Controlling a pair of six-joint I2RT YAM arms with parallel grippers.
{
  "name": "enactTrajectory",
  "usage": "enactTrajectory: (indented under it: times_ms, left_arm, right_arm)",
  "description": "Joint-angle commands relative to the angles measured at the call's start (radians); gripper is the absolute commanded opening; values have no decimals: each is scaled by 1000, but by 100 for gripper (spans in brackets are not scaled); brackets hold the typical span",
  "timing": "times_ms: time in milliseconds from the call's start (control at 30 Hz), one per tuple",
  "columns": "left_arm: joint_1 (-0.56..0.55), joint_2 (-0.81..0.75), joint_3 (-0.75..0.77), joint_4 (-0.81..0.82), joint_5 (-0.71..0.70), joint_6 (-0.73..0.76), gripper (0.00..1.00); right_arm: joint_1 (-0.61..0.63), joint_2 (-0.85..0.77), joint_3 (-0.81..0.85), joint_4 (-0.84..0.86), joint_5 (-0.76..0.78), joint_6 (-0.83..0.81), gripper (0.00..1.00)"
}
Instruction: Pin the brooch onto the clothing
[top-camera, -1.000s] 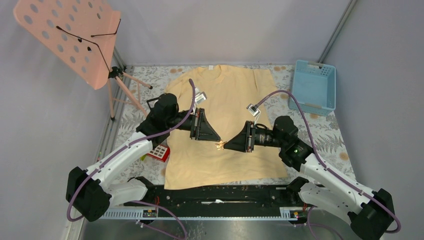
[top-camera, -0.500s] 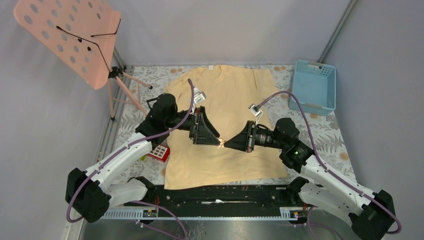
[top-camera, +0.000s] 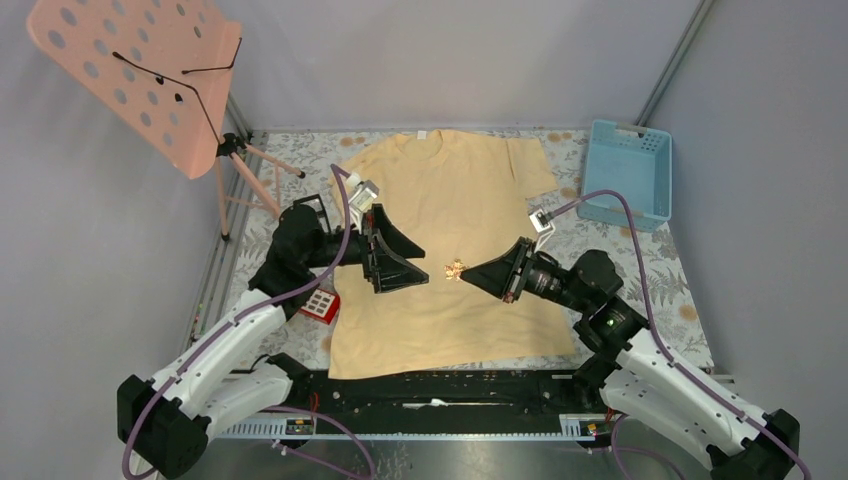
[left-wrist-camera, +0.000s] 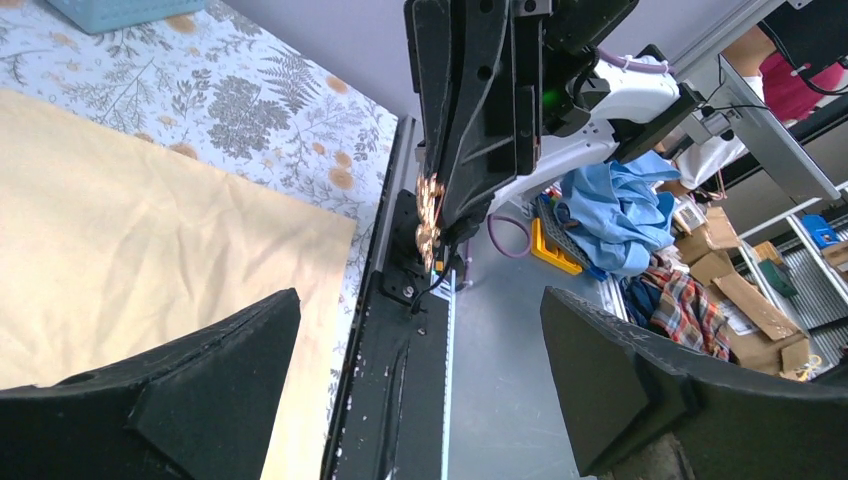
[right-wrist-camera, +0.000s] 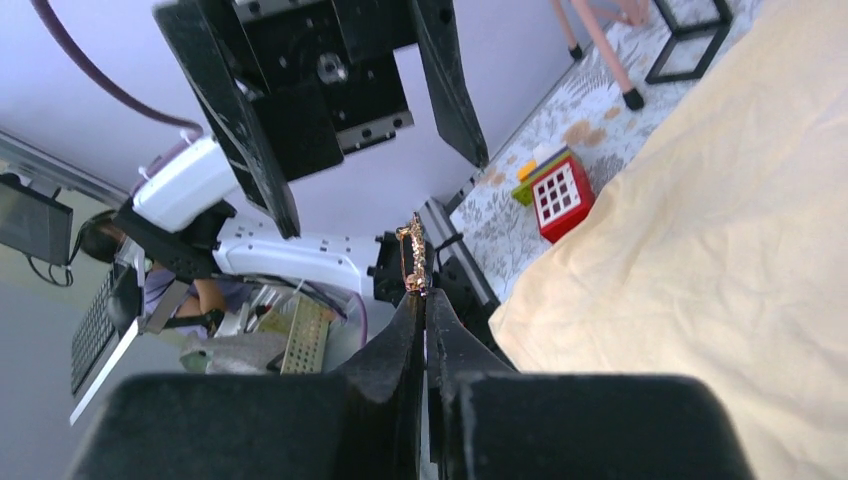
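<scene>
- At the right gripper (top-camera: 467, 273): fingertips clenched on the brooch (top-camera: 454, 269), a tiny golden-looking ornament poking out past the tips, held over the middle of the clothing (top-camera: 450, 190); height above the cloth not clear from overhead.
- At the left gripper (top-camera: 422, 267): fingers released, spread wide, grasping nothing; facing the brooch from the left, apart from it, only a slim gap between.
- From the left wrist: brooch (left-wrist-camera: 430, 212) seen edge-on at the tips of the right gripper (left-wrist-camera: 441, 225), centred in the open space between the two spread black fingers of the left gripper (left-wrist-camera: 418, 300).
- From the right wrist: brooch (right-wrist-camera: 412, 255) standing upright above the shut tips of the right gripper (right-wrist-camera: 421, 300), left gripper (right-wrist-camera: 380, 190) gaping beyond it.
- Clothing laid flat, neck toward the far wall, hem just short of the black rail (top-camera: 440, 390) along the near edge; red toy (top-camera: 318, 304) just beside its left side edge.
- Open room: bare yellow cloth beyond both grippers up to the neck, and on the near side down to the hem.
- Tighter at the sides: pink music stand (top-camera: 130, 70) at far left, blue basket (top-camera: 625, 170) at far right near the right sleeve, grey walls close along both sides of the floral table (top-camera: 660, 270).
</scene>
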Motion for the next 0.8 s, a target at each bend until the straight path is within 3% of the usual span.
enactTrajectory:
  times_ms: [0, 233, 400, 667, 767]
  left_arm:
    - [0, -35, -72, 261, -55, -91, 99]
    - [-10, -42, -130, 442, -52, -184, 98]
    - [-12, -43, -134, 453, -54, -194, 94]
    - [-21, -25, -128, 450, -45, -207, 67]
    - [-23, -19, -126, 443, -48, -209, 65]
  right_arm:
    - [20, -27, 4, 133, 101, 9, 0]
    - [84, 3, -14, 267, 207, 12, 0]
    - [125, 43, -13, 338, 269, 15, 0]
    - [161, 84, 1, 377, 306, 12, 0]
    - [173, 100, 11, 379, 307, 7, 0]
